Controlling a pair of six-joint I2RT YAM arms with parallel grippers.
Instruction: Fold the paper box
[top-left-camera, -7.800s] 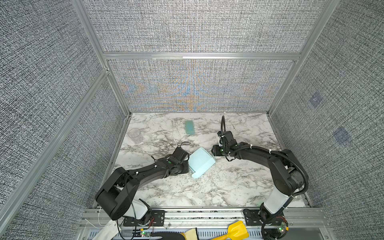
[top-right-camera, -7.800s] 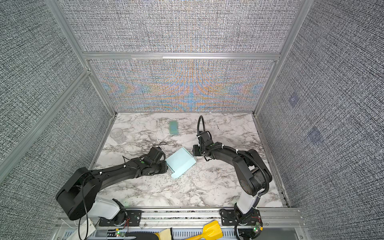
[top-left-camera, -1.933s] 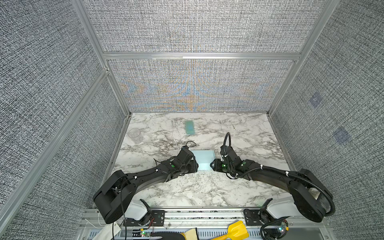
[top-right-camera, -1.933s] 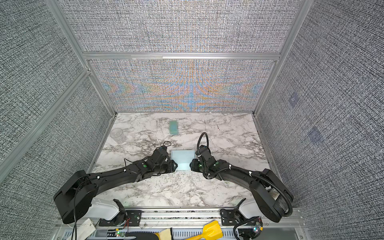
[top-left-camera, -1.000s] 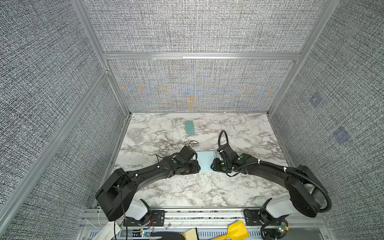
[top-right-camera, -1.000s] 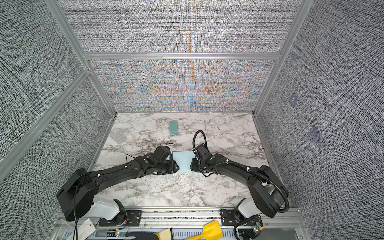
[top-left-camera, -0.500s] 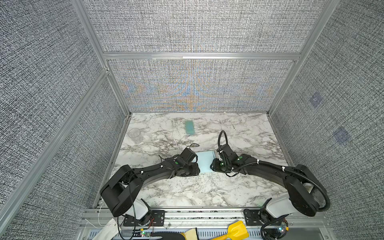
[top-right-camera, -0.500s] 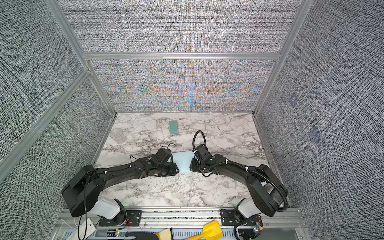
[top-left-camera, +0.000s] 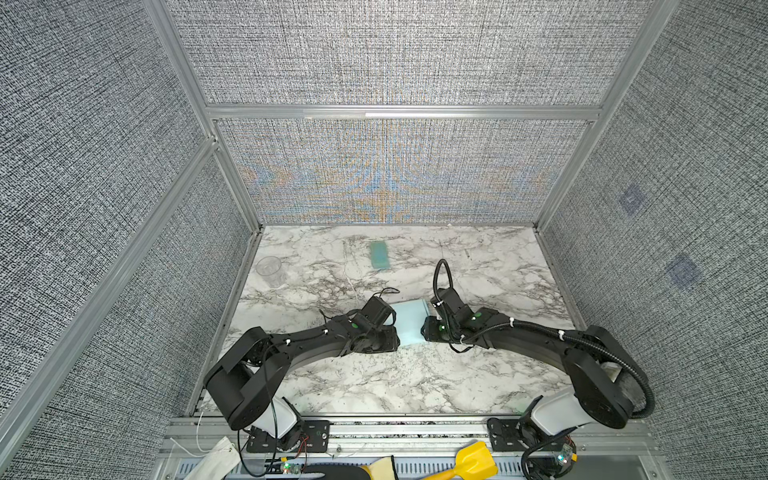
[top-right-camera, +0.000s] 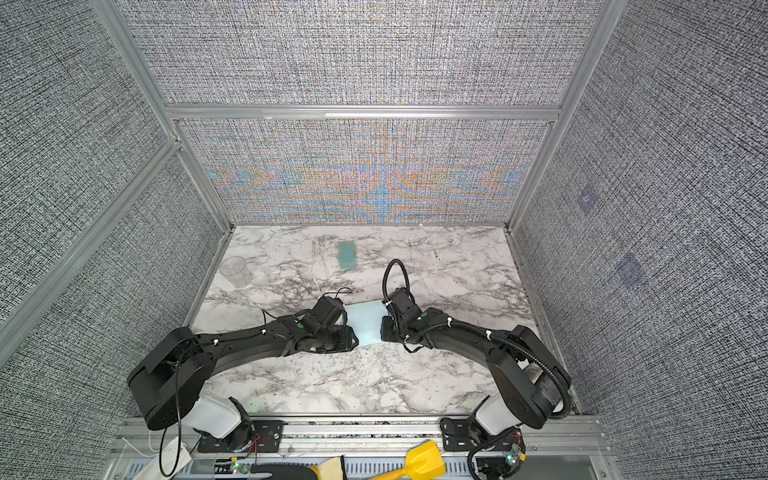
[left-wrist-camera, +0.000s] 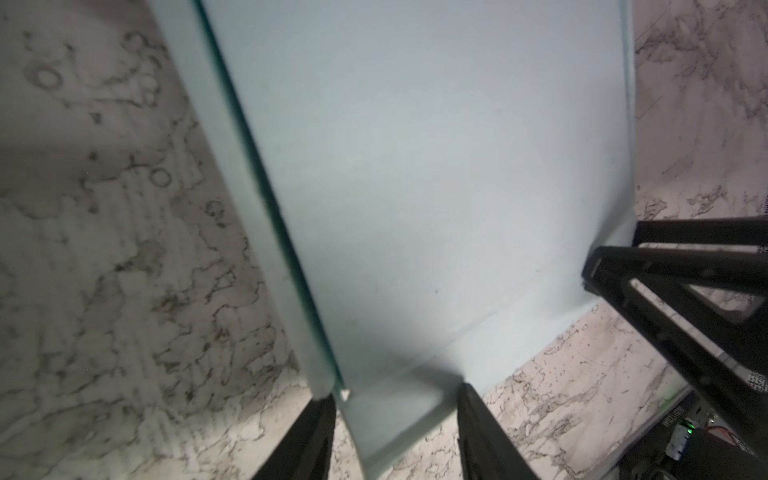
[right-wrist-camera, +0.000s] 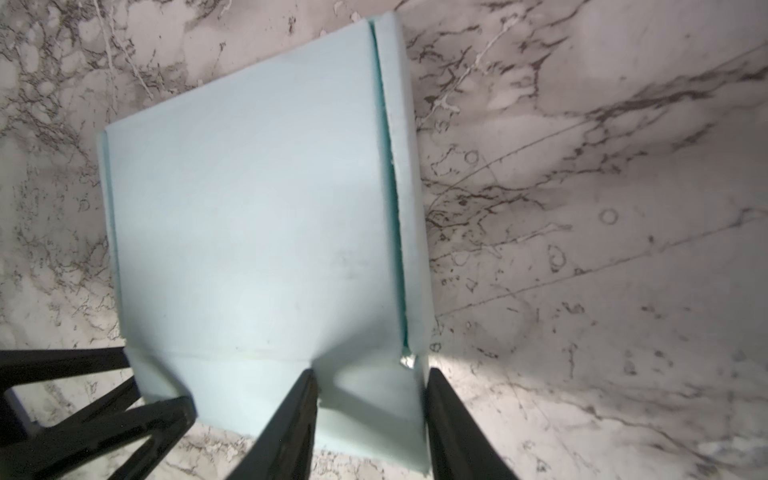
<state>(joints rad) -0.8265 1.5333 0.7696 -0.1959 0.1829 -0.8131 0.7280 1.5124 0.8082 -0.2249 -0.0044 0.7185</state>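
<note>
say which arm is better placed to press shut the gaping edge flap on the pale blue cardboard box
Probably right: the right gripper straddles the corner of the pale blue cardboard box where that flap ends; the left gripper straddles only the end tab.

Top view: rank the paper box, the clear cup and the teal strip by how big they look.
1. paper box, largest even with both ends covered; it also sits nearer the camera.
2. clear cup, outline faint, so only narrowly ahead.
3. teal strip, smallest.

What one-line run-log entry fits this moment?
paper box on marble table; left gripper straddles one end; right gripper straddles opposite end; clamping unclear
</note>
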